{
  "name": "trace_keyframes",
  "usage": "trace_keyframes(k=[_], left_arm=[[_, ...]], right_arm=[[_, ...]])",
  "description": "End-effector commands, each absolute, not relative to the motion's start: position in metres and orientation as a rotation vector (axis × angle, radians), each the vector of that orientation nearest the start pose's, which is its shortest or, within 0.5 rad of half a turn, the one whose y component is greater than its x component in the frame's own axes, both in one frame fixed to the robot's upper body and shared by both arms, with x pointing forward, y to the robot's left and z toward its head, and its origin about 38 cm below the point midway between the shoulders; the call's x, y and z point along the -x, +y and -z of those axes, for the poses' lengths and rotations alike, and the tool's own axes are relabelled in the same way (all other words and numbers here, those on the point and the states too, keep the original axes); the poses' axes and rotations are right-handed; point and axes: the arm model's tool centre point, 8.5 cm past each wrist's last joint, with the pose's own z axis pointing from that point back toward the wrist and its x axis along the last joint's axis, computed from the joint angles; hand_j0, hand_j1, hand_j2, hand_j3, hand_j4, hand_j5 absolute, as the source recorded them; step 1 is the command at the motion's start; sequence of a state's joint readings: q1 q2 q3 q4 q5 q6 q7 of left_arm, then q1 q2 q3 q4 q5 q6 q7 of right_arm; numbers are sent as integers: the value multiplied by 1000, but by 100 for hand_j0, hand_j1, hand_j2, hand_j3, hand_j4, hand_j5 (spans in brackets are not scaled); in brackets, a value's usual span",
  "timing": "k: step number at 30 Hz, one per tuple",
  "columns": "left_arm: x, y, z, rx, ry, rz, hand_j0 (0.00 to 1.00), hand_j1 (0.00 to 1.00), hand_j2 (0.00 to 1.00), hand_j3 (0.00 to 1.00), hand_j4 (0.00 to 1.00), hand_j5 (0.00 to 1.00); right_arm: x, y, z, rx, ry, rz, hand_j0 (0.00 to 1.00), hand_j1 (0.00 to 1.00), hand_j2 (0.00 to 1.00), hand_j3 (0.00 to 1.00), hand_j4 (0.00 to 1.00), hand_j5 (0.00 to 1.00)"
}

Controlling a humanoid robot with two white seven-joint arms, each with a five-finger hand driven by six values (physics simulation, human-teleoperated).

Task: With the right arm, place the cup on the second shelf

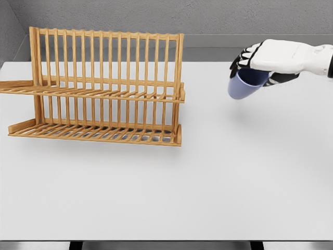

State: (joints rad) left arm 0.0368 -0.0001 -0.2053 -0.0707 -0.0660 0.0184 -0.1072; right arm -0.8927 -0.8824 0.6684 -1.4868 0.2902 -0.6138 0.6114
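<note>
A: Cup (pixel 242 85), blue, hangs tilted above the table (pixel 208 182), well right of the wooden rack (pixel 104 88), with the right hand (pixel 270 60) clamped over its top.

B: How will it handle?

A: Probably light and rigid, smooth walls, so it could slip. A grip around the rim and upper wall looks sensible.

B: And the target?

A: The rack's 2 shelves; the upper one (pixel 93 92) sits bare. Left arm isn't visible.

White table (pixel 208 182); wooden dish rack (pixel 99 88) standing on it.
</note>
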Motion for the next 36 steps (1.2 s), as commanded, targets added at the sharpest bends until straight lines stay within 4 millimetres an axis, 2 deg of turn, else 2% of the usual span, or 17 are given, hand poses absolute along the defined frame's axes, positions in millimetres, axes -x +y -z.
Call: trace_keyframes(k=[1,5,16,25,29,36], left_arm=[[4,258,264,27,11,272,100,100,100,100,100,100],[4,258,264,27,11,272,100,100,100,100,100,100],[4,258,264,27,11,272,100,100,100,100,100,100],[4,258,264,27,11,272,100,100,100,100,100,100],[4,258,264,27,11,272,100,100,100,100,100,100],[4,258,264,27,11,272,100,100,100,100,100,100]], right_arm=[[-447,-293,-326,-718,1975,2876,65,65,65,65,65,65],[-443,-286,-345,-749,1975,2809,65,65,65,65,65,65],[-421,-253,-371,-723,1945,2656,65,65,65,65,65,65],[-406,-204,-379,-606,1967,2504,65,65,65,65,65,65],[-403,-198,-389,-614,1961,2465,65,65,65,65,65,65],[-402,-182,-389,-571,1976,2429,65,65,65,65,65,65]])
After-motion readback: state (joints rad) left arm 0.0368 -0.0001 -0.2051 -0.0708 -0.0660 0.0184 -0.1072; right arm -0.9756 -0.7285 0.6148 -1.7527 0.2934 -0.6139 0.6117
